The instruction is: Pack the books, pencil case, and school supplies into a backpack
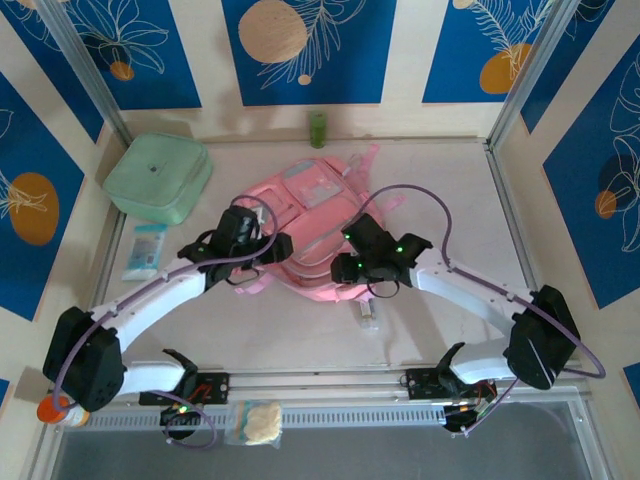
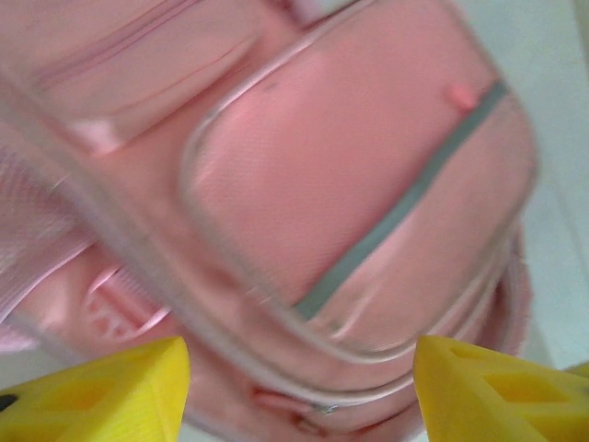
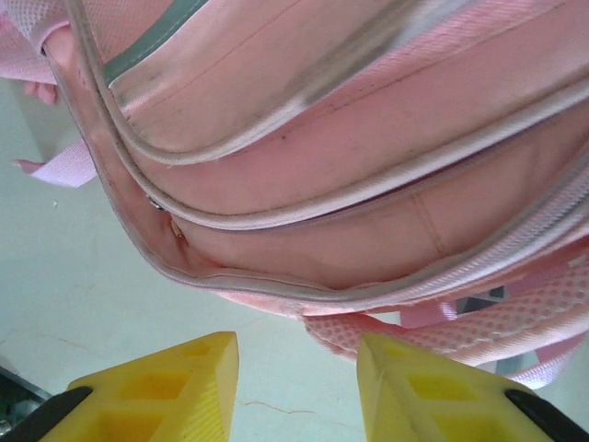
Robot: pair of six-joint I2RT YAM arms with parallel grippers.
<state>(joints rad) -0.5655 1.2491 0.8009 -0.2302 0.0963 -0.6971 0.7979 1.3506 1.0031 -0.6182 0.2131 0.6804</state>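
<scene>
The pink backpack (image 1: 318,195) lies mid-table, with the left tool (image 2: 299,368) and right tool (image 3: 296,368) both spread apart at its near side, gripping nothing; the soft fabric may slip or bunch when pinched, dragging the bag.

Worktop (image 1: 300,335): pale, matt, faint cracks. Enclosure walls (image 1: 340,60) at 9, 12 and 3 o'clock: cream, blue panels with white leaf outlines and orange discs. Metal uprights (image 1: 83,72) at 11 and 1 o'clock. Lighting even.
</scene>
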